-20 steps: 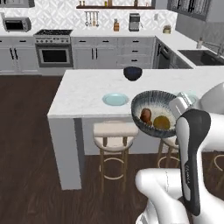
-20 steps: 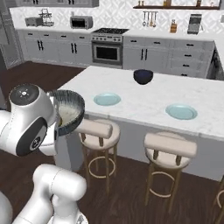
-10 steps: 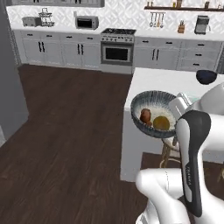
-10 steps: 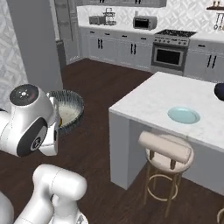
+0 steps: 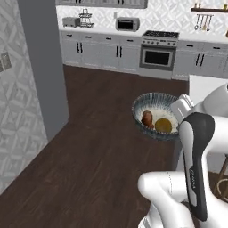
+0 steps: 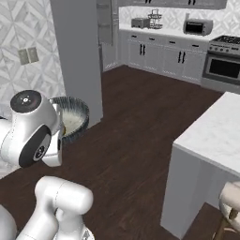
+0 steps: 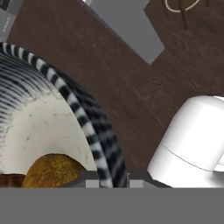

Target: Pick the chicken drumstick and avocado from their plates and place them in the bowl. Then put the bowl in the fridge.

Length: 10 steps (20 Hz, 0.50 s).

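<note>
**kitchenbot_fan:** so where was the bowl point(image 5: 156, 116) at this pt? did it have the food in it?

**simrunner:** yep. Bowl was up off the floor point(image 5: 98, 147), carried on the arm, w/ the gripper point(image 7: 107, 179) clamped shut on its rim. In the hand cam the striped rim ran right down btwn the fingertips, pale inside of the bowl to one side of them, ribbed outside to the other.

**kitchenbot_fan:** and the food?

**simrunner:** both inside. Avocado point(image 5: 163, 125) sat nearest the fingers, just inside the rim, and the drumstick point(image 5: 147, 118) was touching it on the far side. Hand cam showed the avocado point(image 7: 52, 169) low in the bowl, drumstick barely peeking at the edge.

**kitchenbot_fan:** fridge?

**simrunner:** tall grey fridge point(image 6: 77, 56) stood well ahead of the fingers, off to the left; from the right cam the bowl point(image 6: 70, 117) looked near its lower corner. Counter point(image 6: 215, 136) was off to the right, apart from the bowl.
</note>
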### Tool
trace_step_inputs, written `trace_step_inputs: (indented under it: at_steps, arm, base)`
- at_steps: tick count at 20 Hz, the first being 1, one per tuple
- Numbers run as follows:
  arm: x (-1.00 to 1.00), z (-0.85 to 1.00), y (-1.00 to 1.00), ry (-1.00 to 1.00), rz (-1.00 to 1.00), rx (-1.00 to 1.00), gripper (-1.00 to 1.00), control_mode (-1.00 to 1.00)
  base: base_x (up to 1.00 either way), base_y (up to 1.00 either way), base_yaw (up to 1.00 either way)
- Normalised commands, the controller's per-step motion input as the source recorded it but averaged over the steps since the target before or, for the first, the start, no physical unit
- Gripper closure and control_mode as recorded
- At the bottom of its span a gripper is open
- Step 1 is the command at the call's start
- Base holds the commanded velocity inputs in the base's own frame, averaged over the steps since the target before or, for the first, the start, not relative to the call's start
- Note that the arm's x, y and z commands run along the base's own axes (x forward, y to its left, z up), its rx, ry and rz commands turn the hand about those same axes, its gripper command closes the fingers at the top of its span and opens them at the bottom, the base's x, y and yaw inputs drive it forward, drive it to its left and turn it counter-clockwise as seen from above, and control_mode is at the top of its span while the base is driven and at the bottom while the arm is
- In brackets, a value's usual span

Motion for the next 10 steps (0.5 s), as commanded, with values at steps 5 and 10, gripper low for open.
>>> trace_step_inputs:
  at_steps: [5,10]
  arm:
    - [0.0,0.0,0.0,0.0,0.0,0.0,1.0,1.0]
    - [0.0,0.0,0.0,0.0,0.0,0.0,1.0,1.0]
  base:
    - [1.0,0.58,-0.02]
    - [1.0,0.07,-0.19]
